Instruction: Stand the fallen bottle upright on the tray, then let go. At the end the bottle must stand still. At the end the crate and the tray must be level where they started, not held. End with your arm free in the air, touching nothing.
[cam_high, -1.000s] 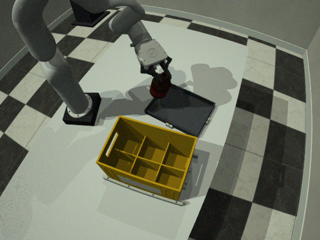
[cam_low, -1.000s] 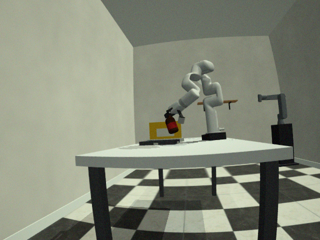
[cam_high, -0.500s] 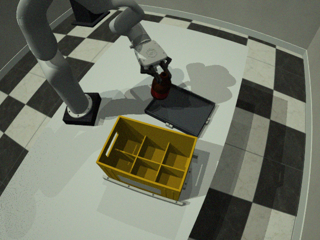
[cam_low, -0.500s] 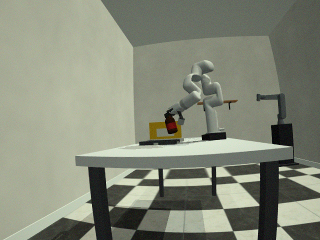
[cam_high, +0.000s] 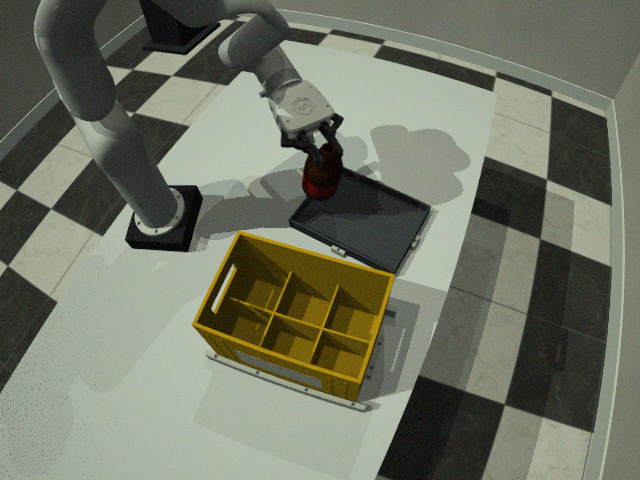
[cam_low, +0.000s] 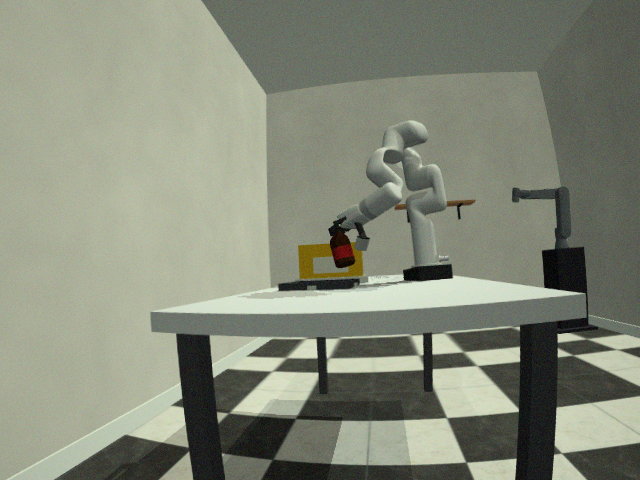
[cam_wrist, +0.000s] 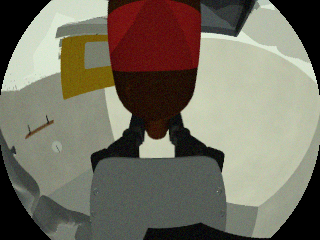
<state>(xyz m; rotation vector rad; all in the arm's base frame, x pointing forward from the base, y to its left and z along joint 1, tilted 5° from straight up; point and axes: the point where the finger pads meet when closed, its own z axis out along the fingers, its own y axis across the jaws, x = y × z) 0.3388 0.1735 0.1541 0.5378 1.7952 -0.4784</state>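
My gripper (cam_high: 321, 146) (cam_low: 338, 226) (cam_wrist: 156, 111) is shut on the neck of the brown bottle (cam_high: 322, 174) (cam_low: 341, 250) (cam_wrist: 155, 50) with a red label. The bottle hangs below the fingers, nearly upright and a little tilted, in the air above the far-left corner of the dark tray (cam_high: 379, 227) (cam_low: 310, 284). Its base is clear of the tray floor. The tray lies flat on the white table (cam_high: 129, 330) (cam_low: 413, 304). In the wrist view a part of the tray (cam_wrist: 230, 7) shows beyond the bottle's base.
A yellow crate (cam_high: 361, 286) (cam_low: 306, 260) (cam_wrist: 75, 67) with several empty compartments stands on the table just in front of the tray. The arm's base (cam_high: 162, 219) (cam_low: 427, 271) is to the left of the tray. A second small arm on a black pedestal (cam_low: 564, 273) stands off the table.
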